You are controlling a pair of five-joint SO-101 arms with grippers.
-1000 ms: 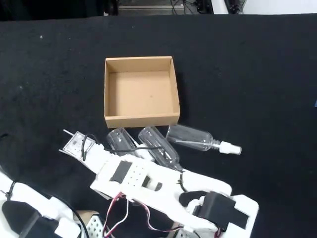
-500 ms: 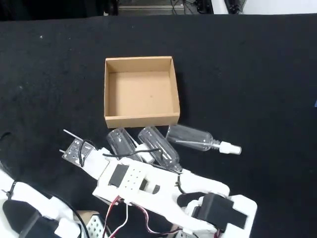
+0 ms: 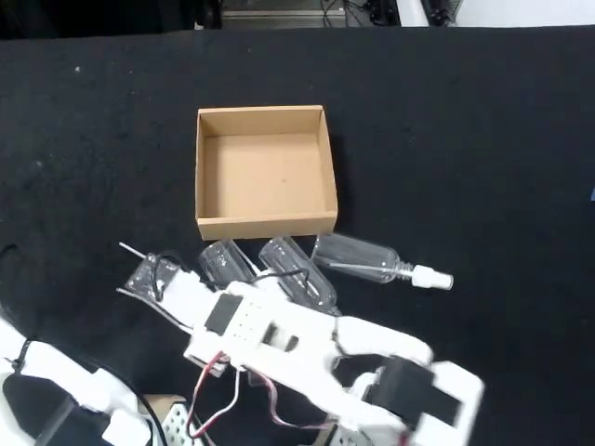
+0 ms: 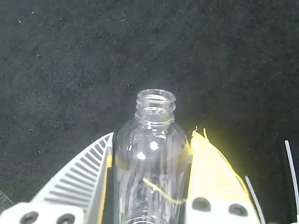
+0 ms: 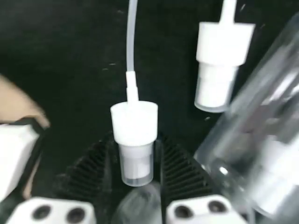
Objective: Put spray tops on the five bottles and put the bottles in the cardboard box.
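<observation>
My left gripper (image 4: pixel 153 135) has one pale grey finger (image 4: pixel 88 163) with a ribbed face and one cream-yellow finger (image 4: pixel 212 172), each with round screw holes near its base. My right gripper (image 5: pixel 134 142) has black ribbed fingers (image 5: pixel 88 168) on white mounts with screw holes. From above, one arm (image 3: pixel 279 339) is a white printed shell carrying black servo blocks (image 3: pixel 409 395), with red and white wires (image 3: pixel 216 381) looping beneath it.

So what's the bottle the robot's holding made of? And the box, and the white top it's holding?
The bottle looks like clear shiny plastic, maybe glass: you see straight through it. The box looks like dull brown cardboard. The spray top looks like smooth white plastic.
</observation>
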